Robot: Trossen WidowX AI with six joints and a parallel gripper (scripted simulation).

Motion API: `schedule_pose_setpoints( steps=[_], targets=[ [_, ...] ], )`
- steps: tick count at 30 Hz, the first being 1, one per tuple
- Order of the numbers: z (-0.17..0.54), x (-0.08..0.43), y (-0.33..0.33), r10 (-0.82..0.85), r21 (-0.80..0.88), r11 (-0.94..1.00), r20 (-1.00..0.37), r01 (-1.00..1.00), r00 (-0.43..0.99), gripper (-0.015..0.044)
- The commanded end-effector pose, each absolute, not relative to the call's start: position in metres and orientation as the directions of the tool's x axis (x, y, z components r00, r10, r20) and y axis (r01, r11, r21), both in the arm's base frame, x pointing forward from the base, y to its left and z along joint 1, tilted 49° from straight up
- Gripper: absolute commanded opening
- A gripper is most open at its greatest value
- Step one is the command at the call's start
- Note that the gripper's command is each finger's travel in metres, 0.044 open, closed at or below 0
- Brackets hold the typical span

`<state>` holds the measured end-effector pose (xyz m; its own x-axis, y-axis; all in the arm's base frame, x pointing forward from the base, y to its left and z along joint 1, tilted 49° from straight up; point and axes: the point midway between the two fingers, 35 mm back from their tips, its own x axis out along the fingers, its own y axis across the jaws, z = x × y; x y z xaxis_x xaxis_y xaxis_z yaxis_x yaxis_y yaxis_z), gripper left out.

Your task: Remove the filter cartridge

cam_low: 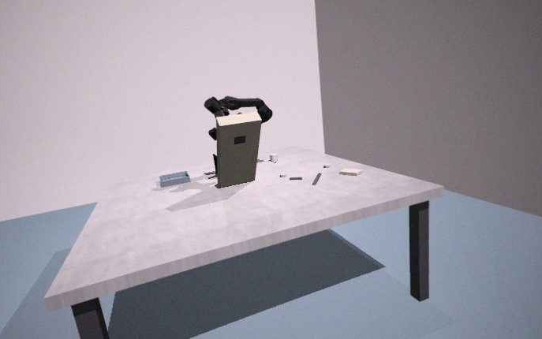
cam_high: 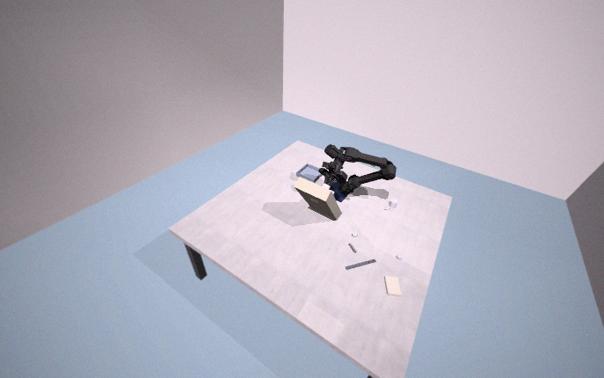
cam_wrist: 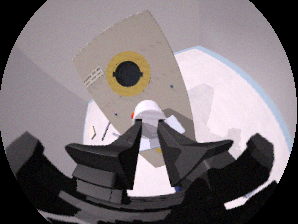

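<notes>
Assessing progress: extraction from the tall beige box-shaped service panel appears complete; the dark round socket, framed by a flat yellow ring with a small notch at either side, has no cartridge in it. The white round filter cartridge, with a small red mark at its edge, is at the fingertips of the black parallel-jaw gripper; the fingers stand fairly narrow, closed on the cartridge, which is in front of the panel in the wrist view. Its two face slots cannot be confirmed; the top and exterior views do not let the cartridge be made out with certainty.

The panel stands upright on the pale table; the blue-grey open rectangular tray is beside it, apart from it; no cartridge is seen in the tray, though part of its interior is hidden.

Outstanding items, by judgement: carriage to the tray; lowering until the cartridge bears on the tray floor; release; withdrawal clear of all contact. Work is assessed at roughly the midpoint; a fingertip hold on a round body could let it turn or slip, and a high release could set it rolling.
</notes>
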<state>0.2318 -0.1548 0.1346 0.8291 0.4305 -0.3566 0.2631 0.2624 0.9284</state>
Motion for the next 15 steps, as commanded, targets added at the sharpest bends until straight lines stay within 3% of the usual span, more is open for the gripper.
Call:
schedule_pose_setpoints(
  steps=[1,3,15],
  targets=[
    [0.1356,0.2325,-0.1558,0.43,0.928,0.264,-0.356,0.261,0.83,0.0079],
    [0.1356,0.2325,-0.1558,0.43,0.928,0.264,-0.356,0.261,0.83,0.0109],
    [0.135,0.2295,-0.1526,0.421,0.927,0.278,-0.352,0.25,0.836,0.0109]
  ],
)
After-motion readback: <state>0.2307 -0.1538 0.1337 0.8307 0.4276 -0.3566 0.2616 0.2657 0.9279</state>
